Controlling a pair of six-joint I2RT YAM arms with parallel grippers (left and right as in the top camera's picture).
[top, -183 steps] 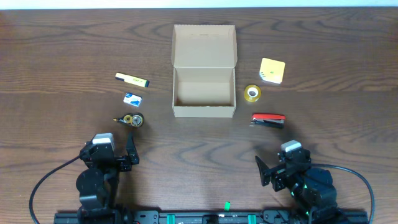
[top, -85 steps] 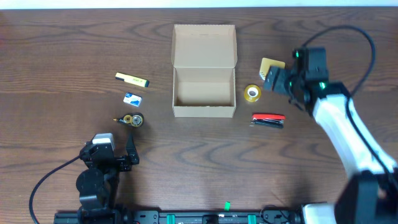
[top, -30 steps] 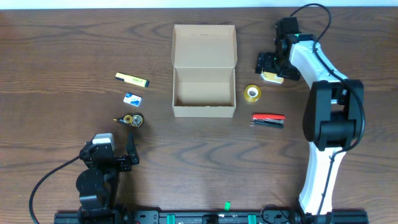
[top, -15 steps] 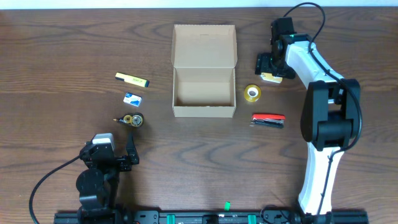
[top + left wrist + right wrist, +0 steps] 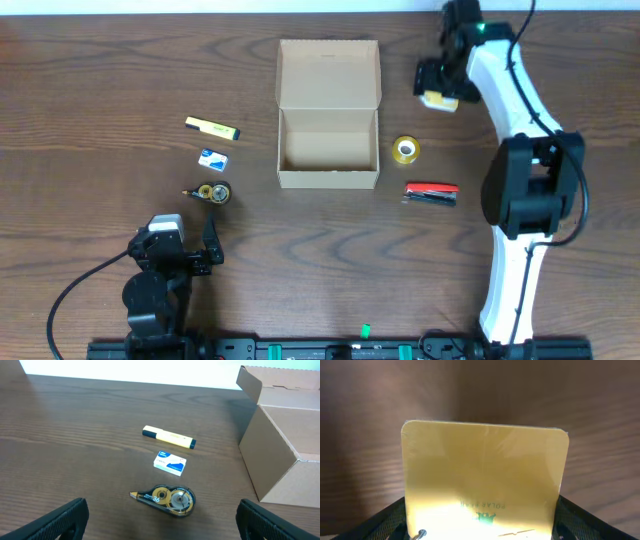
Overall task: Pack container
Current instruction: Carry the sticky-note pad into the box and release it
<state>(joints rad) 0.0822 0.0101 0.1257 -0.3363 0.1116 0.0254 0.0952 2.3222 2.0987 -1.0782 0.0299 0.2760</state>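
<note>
Table's (image 5: 120, 60) far edge: our right gripper (image 5: 437, 88) pinches the yellow pad (image 5: 485, 480), left gripper (image 5: 162, 520) gapes empty; we should carry it level to the container (image 5: 328, 180).

A dark wood-grain tabletop (image 5: 100, 60) carries an open tan cardboard box (image 5: 328, 181) at its middle, the flap lid laid back toward the far side. Left of the box, from far to near, lie a yellow highlighter (image 5: 212, 127), a small blue-and-white pack (image 5: 212, 157) and a correction tape dispenser (image 5: 210, 192). Just right of the box sits a yellow tape roll (image 5: 405, 149), with a red stapler (image 5: 431, 192) nearer.
</note>
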